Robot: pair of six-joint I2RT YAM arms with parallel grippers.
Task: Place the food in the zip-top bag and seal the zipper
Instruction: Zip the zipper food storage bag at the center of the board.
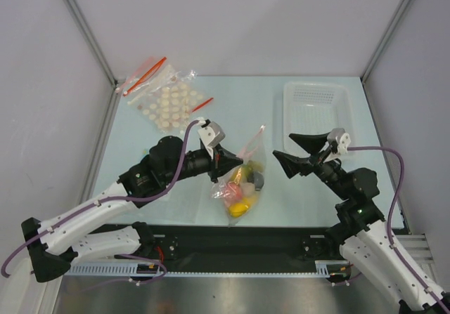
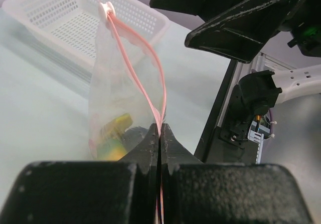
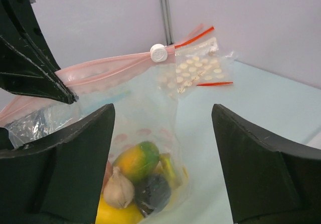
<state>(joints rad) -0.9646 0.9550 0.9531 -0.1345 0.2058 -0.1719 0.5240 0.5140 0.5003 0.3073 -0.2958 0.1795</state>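
The zip-top bag hangs from the left gripper, which is clamped partway along the zipper. The right gripper gapes wide beside it, holding nothing. Should that pinch slip, the bag could slump and its food spill (mouth looks unsealed). No writing is legible

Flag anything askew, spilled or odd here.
Nothing spilled: the food sits inside the zip-top bag. Only the zipper stands out: its two pink strips bow apart between the white slider and the shut left gripper.
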